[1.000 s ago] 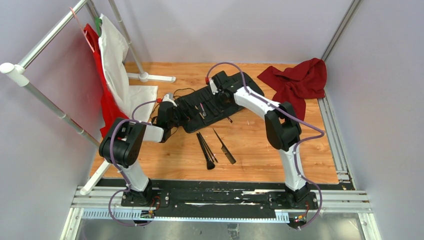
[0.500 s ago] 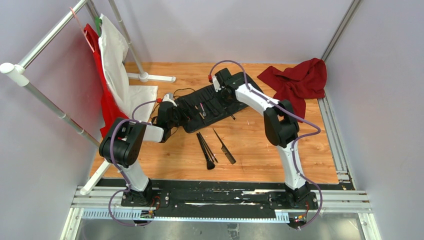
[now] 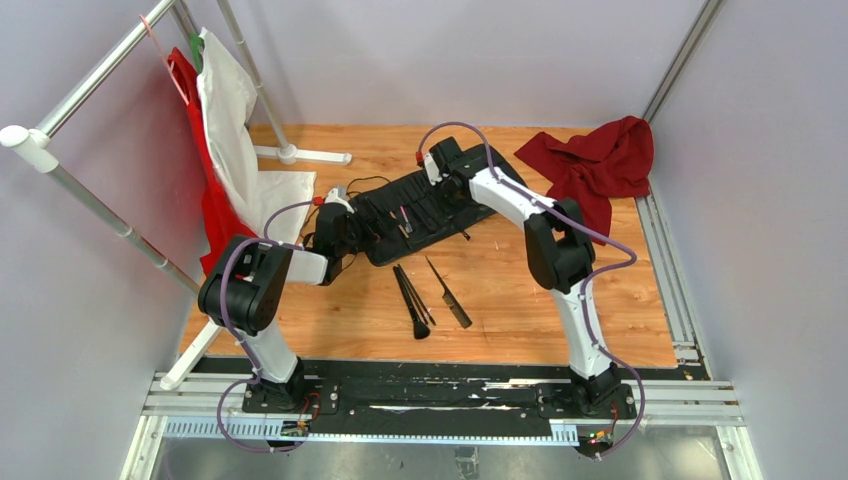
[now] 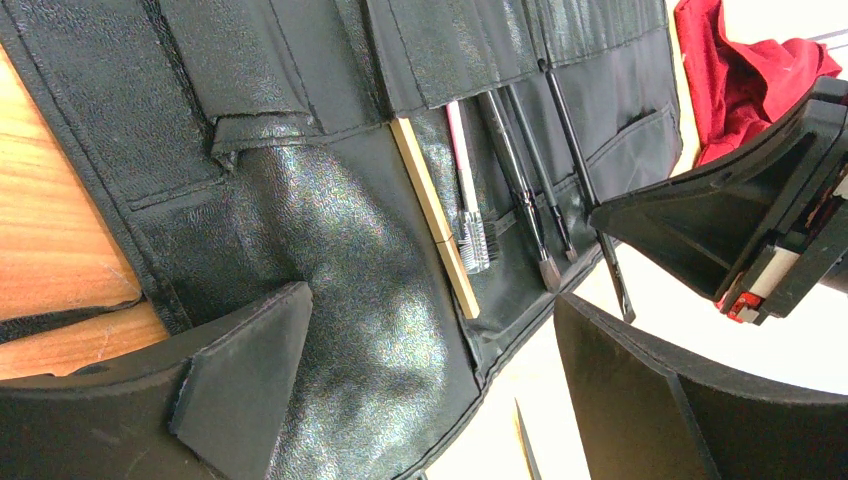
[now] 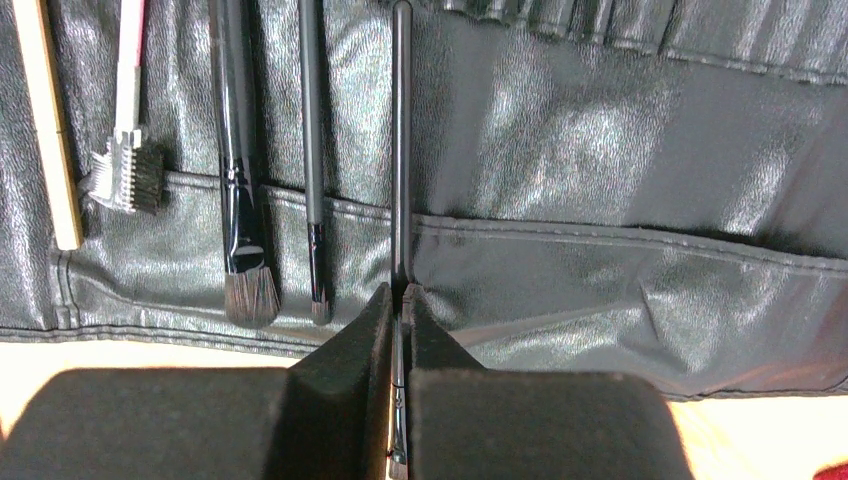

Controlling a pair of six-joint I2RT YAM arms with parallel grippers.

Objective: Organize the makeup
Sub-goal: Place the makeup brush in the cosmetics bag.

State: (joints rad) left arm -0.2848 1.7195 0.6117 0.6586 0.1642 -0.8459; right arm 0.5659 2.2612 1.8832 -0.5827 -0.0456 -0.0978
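Here, the right gripper (image 5: 401, 296) is seen with its fingers pressed together on a slim brush (image 5: 401, 150), which is clamped near its lower end. The brush is laid lengthwise across the open case (image 5: 620, 140), and its far end reaches the edge of the upper row of pockets; whether it is tucked inside cannot be told. Beside it, to the left in the right wrist view, a fine brush (image 5: 313, 170) and a flat brush (image 5: 237, 180) are lined up parallel and close together, bristles toward the near edge of the case. Further left, a pink brush (image 5: 126, 110) with a comb head and a tan stick (image 5: 45, 120) are lodged in the same row. The left gripper (image 4: 428, 320) is held low over the other end of the case with its fingers (image 4: 240, 370) spread wide apart and nothing between them but the black fabric; contact with the case cannot be judged. In the top view the case is stretched diagonally across the middle of the table (image 3: 340, 320). Just in front of it, loose brushes (image 3: 412, 298) and a comb (image 3: 449, 292) are left lying on the wood, apart from both grippers. A red cloth (image 3: 600, 160) is heaped at the far right corner.
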